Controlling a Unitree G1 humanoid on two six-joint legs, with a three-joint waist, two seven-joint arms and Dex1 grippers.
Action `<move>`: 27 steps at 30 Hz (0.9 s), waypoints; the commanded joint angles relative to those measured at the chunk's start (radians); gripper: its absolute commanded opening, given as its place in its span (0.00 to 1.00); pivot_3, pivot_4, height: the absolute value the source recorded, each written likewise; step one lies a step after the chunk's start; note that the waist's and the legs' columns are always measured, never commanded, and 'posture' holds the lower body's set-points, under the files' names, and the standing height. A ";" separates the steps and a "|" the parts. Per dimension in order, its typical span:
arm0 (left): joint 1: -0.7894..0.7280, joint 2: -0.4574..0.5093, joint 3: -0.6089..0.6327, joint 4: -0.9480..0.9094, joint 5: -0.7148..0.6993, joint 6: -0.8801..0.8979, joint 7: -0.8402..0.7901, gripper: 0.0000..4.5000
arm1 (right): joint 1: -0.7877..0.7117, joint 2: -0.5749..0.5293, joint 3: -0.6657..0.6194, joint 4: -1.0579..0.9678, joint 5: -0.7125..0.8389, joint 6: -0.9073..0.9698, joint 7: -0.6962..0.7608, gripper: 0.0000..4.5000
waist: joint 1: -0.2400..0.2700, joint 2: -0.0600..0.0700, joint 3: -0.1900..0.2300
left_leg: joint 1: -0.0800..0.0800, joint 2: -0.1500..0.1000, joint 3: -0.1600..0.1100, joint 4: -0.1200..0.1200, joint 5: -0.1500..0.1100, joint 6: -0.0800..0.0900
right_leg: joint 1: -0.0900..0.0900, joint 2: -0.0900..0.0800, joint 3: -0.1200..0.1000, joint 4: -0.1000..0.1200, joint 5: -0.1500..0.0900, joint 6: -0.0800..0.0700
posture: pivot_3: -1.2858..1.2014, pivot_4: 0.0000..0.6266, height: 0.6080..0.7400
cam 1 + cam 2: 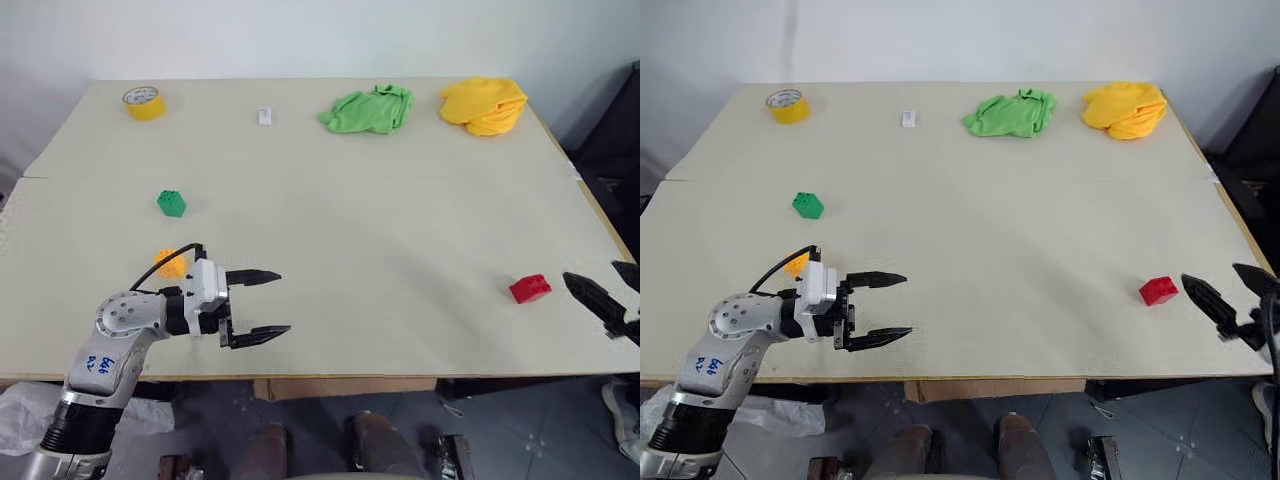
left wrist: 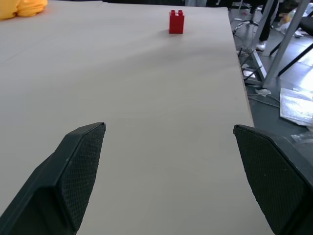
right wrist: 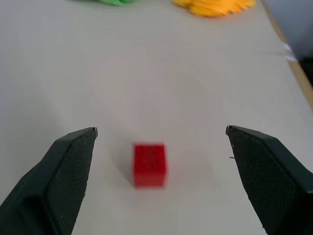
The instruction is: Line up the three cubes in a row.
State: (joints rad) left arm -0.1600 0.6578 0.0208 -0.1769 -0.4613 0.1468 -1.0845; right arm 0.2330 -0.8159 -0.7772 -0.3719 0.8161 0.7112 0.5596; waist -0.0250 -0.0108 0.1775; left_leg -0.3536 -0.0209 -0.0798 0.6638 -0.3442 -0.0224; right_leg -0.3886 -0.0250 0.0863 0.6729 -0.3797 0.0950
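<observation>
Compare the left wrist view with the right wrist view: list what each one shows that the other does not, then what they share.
Left wrist view alone: the floor beside the table, with chair and stand legs, and the open left gripper.

Right wrist view alone: the edge of the green cloth and the open right gripper, with the red cube just ahead between its fingers.

Both: the red cube, standing free on the table, and part of the yellow cloth.
</observation>
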 commanded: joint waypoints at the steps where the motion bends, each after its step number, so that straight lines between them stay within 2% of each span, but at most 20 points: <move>1: -0.005 -0.006 0.007 -0.010 0.007 -0.029 -0.003 0.99 | -0.059 -0.077 0.124 0.000 -0.048 0.125 -0.076 0.99 | 0.005 0.000 0.000 | -0.002 -0.001 0.000 0.000 0.000 0.000 | -0.002 -0.001 0.000 0.000 0.000 0.001 | 0.52 0.24 1.00; 4: 0.001 -0.004 0.005 -0.018 0.008 -0.025 0.000 0.99 | -0.099 -0.104 0.210 0.039 -0.134 0.143 -0.117 0.99 | 0.018 0.000 0.000 | -0.005 -0.001 0.000 0.001 0.000 0.000 | -0.004 -0.001 0.000 -0.002 0.001 0.001 | 0.52 0.24 1.00; 6: 0.007 -0.005 0.004 -0.030 0.008 -0.021 0.007 0.99 | -0.114 -0.115 0.266 0.090 -0.239 0.077 -0.133 0.99 | 0.025 0.000 0.000 | -0.006 0.000 0.000 0.001 0.000 0.000 | -0.005 -0.001 0.000 -0.003 0.001 0.001 | 0.52 0.24 1.00; 8: 0.011 -0.005 0.004 -0.043 0.006 -0.015 0.015 0.99 | -0.143 -0.110 0.285 0.127 -0.279 0.050 -0.133 0.99 | 0.026 0.000 0.000 | -0.007 -0.001 0.000 0.001 0.001 -0.001 | -0.005 -0.001 0.000 -0.005 0.001 0.002 | 0.52 0.24 1.00; 14: 0.027 0.000 0.013 -0.070 0.002 -0.001 0.035 0.99 | -0.187 -0.096 0.296 0.181 -0.308 0.064 -0.097 0.99 | 0.023 0.000 0.000 | -0.008 0.000 0.001 0.001 0.001 -0.001 | -0.005 -0.001 0.000 -0.007 0.002 0.003 | 0.52 0.24 1.00; 19: 0.039 -0.003 0.017 -0.088 0.000 0.005 0.050 0.99 | -0.203 -0.061 0.293 0.217 -0.264 0.162 -0.070 0.99 | 0.022 0.001 0.000 | -0.008 0.000 0.001 0.001 0.000 0.000 | -0.005 -0.001 0.000 -0.007 0.002 0.003 | 0.52 0.24 1.00; 22: 0.053 0.004 0.027 -0.096 -0.005 0.003 0.051 1.00 | -0.191 -0.059 0.296 0.200 -0.271 0.161 -0.043 0.85 | 0.023 0.001 0.000 | -0.008 0.000 0.001 0.001 0.000 0.000 | -0.005 -0.001 0.000 -0.007 0.002 0.003 | 0.52 0.24 1.00; 27: 0.044 0.009 0.034 -0.084 -0.004 0.002 0.049 1.00 | -0.201 -0.066 0.303 0.200 -0.278 0.165 -0.010 0.47 | 0.023 0.001 0.000 | -0.008 0.000 0.001 0.001 0.000 0.000 | -0.005 -0.001 0.000 -0.007 0.002 0.003 | 0.52 0.24 1.00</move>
State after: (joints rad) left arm -0.1085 0.6571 0.0341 -0.2311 -0.4581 0.1534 -1.0371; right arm 0.0427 -0.8728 -0.4716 -0.1548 0.5402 0.8828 0.5347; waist -0.0024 -0.0102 0.1772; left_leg -0.3614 -0.0213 -0.0785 0.6650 -0.3443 -0.0220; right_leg -0.3937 -0.0258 0.0866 0.6663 -0.3777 0.0982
